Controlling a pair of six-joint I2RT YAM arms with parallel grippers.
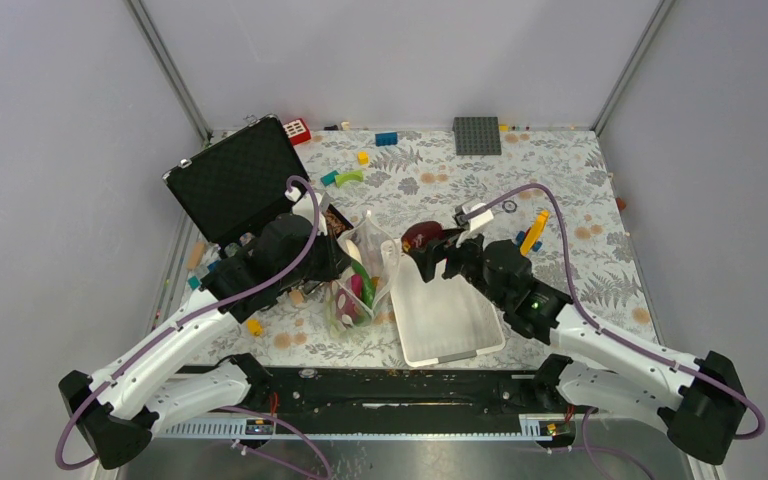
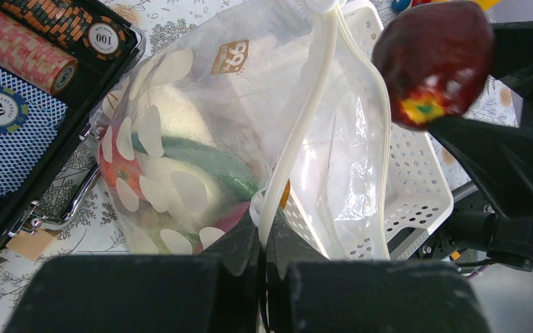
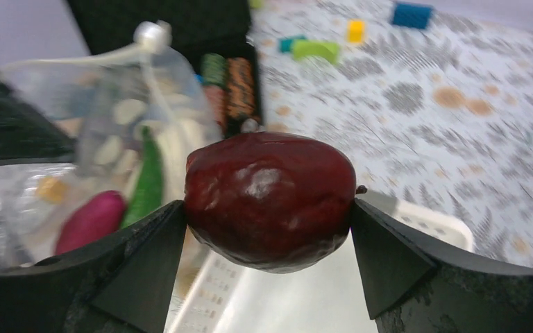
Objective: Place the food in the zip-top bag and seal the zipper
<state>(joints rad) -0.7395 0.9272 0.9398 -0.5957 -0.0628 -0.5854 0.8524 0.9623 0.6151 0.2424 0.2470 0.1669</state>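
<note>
My left tool pinches the zip-top bag by its rim, propping the mouth open; my right tool clamps the dark-red bulb beside it, ready for dropping in.

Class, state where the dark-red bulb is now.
In the top view, just right of centre, the dark-red bulb is clamped in the right gripper above the white basket's far end, beside the zip-top bag.

The dark-red bulb, centre frame, is glossy, with a yellow-and-green spot on one end. The zip-top bag is clear, printed with white ovals and a brown label; green, purple and red show through it. The basket is white; the tablecloth white with grey ferns and tan blooms
</note>
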